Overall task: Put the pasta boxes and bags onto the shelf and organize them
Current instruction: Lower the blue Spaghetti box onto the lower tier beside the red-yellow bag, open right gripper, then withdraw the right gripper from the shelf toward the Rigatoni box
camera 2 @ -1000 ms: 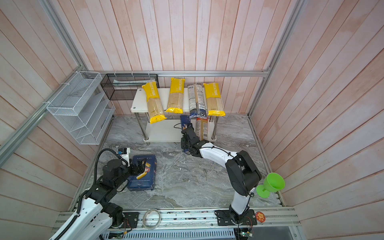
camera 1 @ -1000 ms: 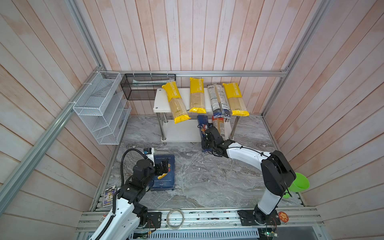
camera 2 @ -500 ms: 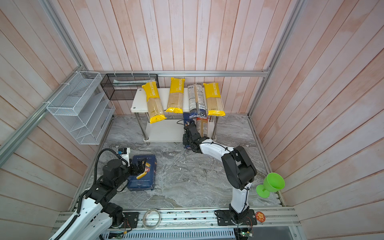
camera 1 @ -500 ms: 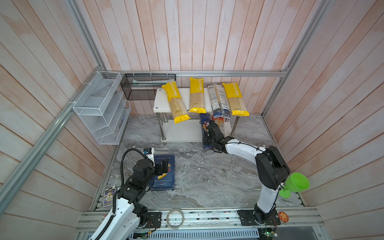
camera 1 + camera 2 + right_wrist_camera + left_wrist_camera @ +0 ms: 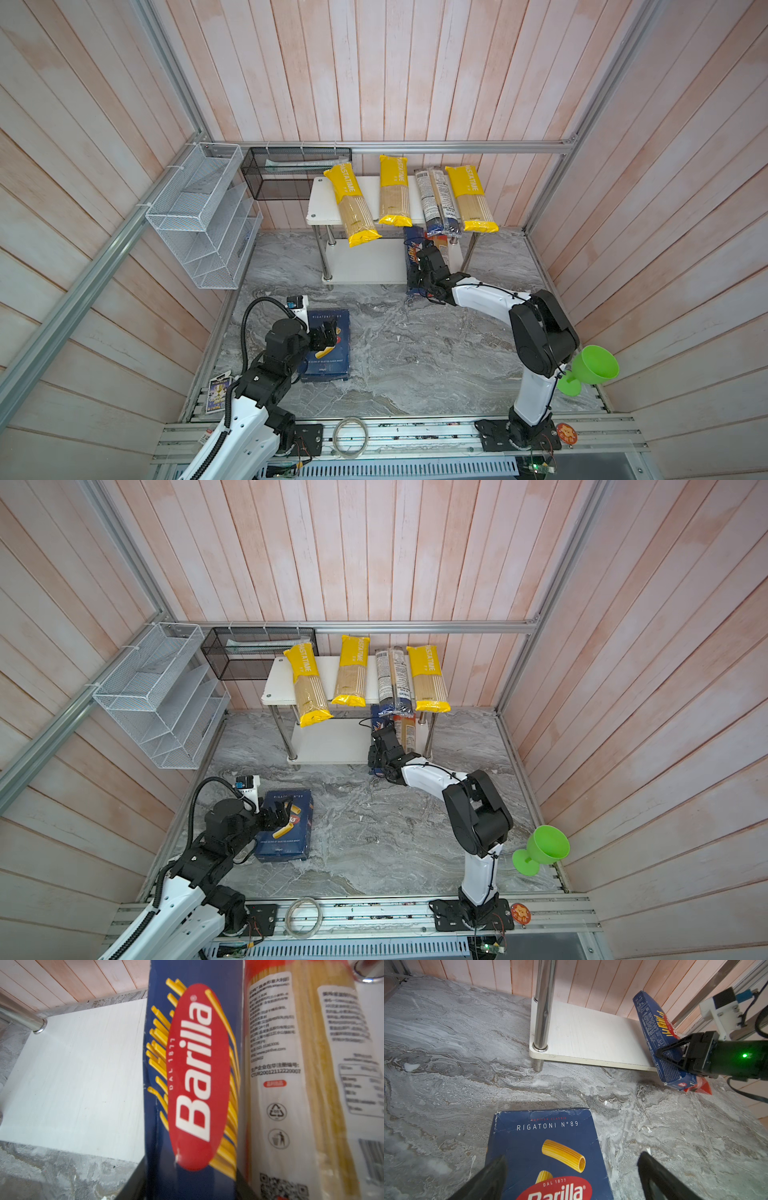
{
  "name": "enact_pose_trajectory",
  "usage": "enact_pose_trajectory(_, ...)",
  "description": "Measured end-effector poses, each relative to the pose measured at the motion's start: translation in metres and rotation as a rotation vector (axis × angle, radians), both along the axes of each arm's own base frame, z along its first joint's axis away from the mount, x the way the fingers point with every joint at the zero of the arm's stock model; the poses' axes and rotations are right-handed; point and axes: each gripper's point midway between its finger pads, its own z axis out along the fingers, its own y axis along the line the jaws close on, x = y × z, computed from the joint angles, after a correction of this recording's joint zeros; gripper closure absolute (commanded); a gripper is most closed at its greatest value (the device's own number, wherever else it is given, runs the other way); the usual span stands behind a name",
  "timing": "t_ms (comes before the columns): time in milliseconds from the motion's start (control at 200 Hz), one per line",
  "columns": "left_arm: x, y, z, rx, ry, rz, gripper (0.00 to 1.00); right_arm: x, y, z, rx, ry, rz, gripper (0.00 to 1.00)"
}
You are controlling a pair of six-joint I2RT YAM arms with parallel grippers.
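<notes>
The white shelf [image 5: 322,199] carries three yellow bags [image 5: 353,208] and a dark blue and clear bag [image 5: 436,199] on its upper tier. A red-ended bag [image 5: 291,1084] lies on the lower tier [image 5: 587,1034]. The narrow Barilla spaghetti box [image 5: 413,249] [image 5: 193,1064] leans over the lower tier's front edge beside that bag, its near end off the floor. My right gripper [image 5: 426,264] [image 5: 190,1167] is opening at its sides. The wide rigatoni box [image 5: 328,349] [image 5: 546,1147] lies flat on the floor. My left gripper [image 5: 326,334] [image 5: 571,1180] hovers open above it.
A white wire-mesh organiser [image 5: 199,216] hangs on the left wall and a black mesh basket [image 5: 291,174] on the back wall beside the shelf. A green cup [image 5: 590,370] stands by the right wall. A wire coil [image 5: 351,432] lies on the front rail.
My right gripper has carried the spaghetti box a little farther in towards the shelf's lower tier. The left arm and the rigatoni box have not moved.
</notes>
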Motion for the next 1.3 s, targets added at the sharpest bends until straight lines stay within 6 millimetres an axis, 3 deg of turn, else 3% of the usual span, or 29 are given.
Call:
enact_pose_trajectory(435,-0.001,0.000,0.002,-0.003,-0.008,0.000,0.00,0.012,0.006,0.023,0.072,-0.086,-0.012,0.42)
enact_pose_trajectory(755,-0.001,0.001,0.004,-0.005,-0.013,0.002,0.00,-0.012,-0.010,0.048,0.097,-0.136,-0.008,0.41)
enact_pose_trajectory(900,-0.001,0.002,0.004,-0.004,-0.017,0.007,0.00,-0.043,-0.011,0.051,0.117,-0.148,0.043,0.41)
enact_pose_trajectory(1125,0.000,0.005,0.006,-0.008,-0.023,0.032,0.00,-0.131,0.014,0.068,0.144,-0.207,0.230,0.41)
enact_pose_trajectory(1225,0.000,0.005,0.006,-0.023,-0.019,0.039,0.00,-0.157,0.004,0.071,0.184,-0.224,0.273,0.41)
enact_pose_trajectory(1300,0.000,0.005,0.006,-0.033,-0.014,0.042,0.01,-0.176,-0.010,0.057,0.194,-0.206,0.284,0.41)
